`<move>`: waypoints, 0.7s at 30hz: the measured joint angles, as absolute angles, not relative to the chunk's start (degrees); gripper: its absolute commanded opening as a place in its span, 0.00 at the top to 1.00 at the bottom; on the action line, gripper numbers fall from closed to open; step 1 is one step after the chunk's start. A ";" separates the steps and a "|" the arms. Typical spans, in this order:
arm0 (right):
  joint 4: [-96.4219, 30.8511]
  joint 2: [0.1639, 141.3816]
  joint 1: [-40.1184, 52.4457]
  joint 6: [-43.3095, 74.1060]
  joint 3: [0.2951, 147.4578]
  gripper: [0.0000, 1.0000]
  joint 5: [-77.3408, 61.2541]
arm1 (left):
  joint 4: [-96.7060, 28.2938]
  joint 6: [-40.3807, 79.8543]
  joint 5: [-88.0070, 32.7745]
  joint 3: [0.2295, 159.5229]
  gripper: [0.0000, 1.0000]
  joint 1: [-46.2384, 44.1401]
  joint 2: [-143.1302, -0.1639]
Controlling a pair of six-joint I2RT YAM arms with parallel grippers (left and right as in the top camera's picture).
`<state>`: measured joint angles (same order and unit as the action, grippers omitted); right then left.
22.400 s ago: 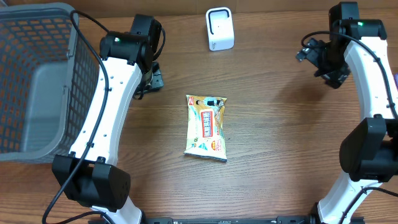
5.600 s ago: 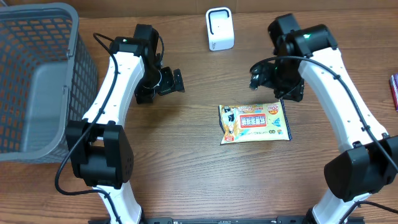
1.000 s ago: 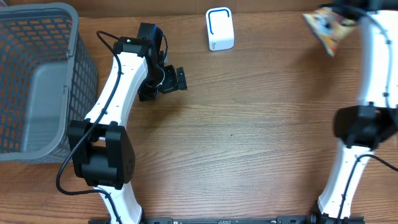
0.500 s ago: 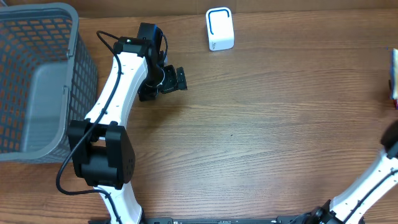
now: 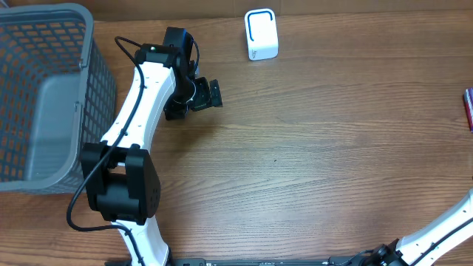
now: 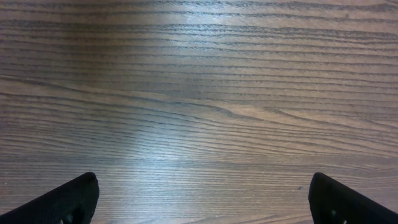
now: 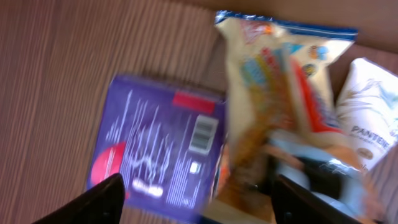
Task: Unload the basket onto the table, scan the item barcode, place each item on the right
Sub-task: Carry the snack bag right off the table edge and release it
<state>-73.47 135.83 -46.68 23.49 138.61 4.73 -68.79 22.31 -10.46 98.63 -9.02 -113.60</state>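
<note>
The snack bag [image 7: 283, 87] is seen only in the right wrist view. It is blurred and lies or drops between the fingers of the right gripper [image 7: 199, 202]. It partly covers a purple packet [image 7: 155, 143], whose printed barcode is turned upward, and it sits just beside a white sachet [image 7: 373, 121]. The right gripper's jaws are held well apart, and neither finger is visibly pressed against the bag. Whether the bag's lower end brushes the right-hand finger cannot be told through the blur. In the overhead view neither the bag nor that gripper is shown. Only a stretch of the right arm [image 5: 443, 229] appears at the near right corner, with a sliver of a packet at the right edge. The scanner [image 5: 261, 34] stands at the far side of the table [image 6: 199, 93], near its middle, with nothing presented to it and well apart from the bag. The left gripper [image 5: 211, 94] is held with its jaws fully apart and empty over bare wood, between the scanner and the basket [image 5: 29, 44] at the left. The step in hand is judged to be the letting-go of the bag among the other goods at the right. Whether its barcode was read cannot be told. The next move is judged to call for a straight lift of the right gripper, with the jaws kept wide so that the light, crinkly bag is not snagged or dragged across the purple packet.
</note>
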 measured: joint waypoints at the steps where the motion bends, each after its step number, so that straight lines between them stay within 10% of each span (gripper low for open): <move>1: -74.19 135.83 -46.57 23.51 138.65 0.22 3.95 | -68.79 22.28 -10.46 98.63 0.00 -9.04 -113.60; 5: -78.96 135.83 -46.41 22.90 139.76 0.00 0.32 | -68.79 22.28 -10.46 98.63 0.00 -9.02 -113.60; 21: -97.01 106.85 -43.75 20.67 142.98 0.00 -16.10 | -68.79 22.31 -10.46 98.63 0.00 -9.02 -113.60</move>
<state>-97.01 106.85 -43.75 20.67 142.98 -16.10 -68.79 22.31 -10.46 98.63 -9.02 -113.60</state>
